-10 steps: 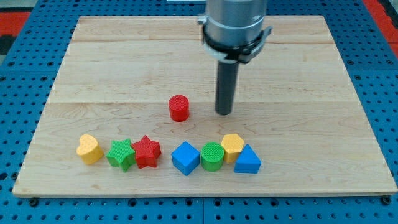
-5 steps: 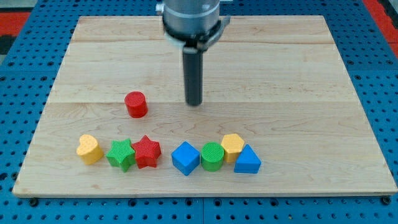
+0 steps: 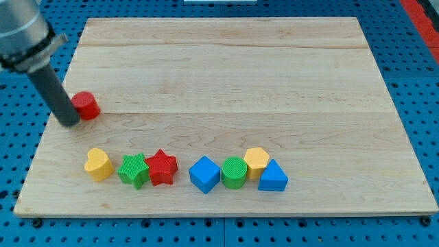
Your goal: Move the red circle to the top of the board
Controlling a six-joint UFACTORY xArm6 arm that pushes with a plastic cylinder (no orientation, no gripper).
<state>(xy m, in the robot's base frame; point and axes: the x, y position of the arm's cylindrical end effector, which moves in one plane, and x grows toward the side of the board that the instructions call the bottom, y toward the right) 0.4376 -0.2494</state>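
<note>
— While the rod leans in from the view's upper left, where exactly does my tip sit?

— Down on the wooden board, close to its left edge. It touches, or all but touches, the red circle on that block's left and lower side; the rod covers part of the block's left face.

— And the red circle itself?

— At the far left of the board, roughly midway between the top and bottom edges, well short of the top.

— Is anything being gripped?

— No. The arm ends in a plain dark rod with no jaws to open or close, so it holds nothing; it only bears against the block's side.

— What about the other blocks?

— They form a row near the view's bottom, well apart from the tip. From the left: a yellow heart, then a green star touching a red star. After a small gap come a blue cube, a green cylinder, a yellow hexagon set slightly behind, and a blue triangle at the right end. Those last four are pressed close together.

— What is around the board?

— A blue perforated surface on all sides.
</note>
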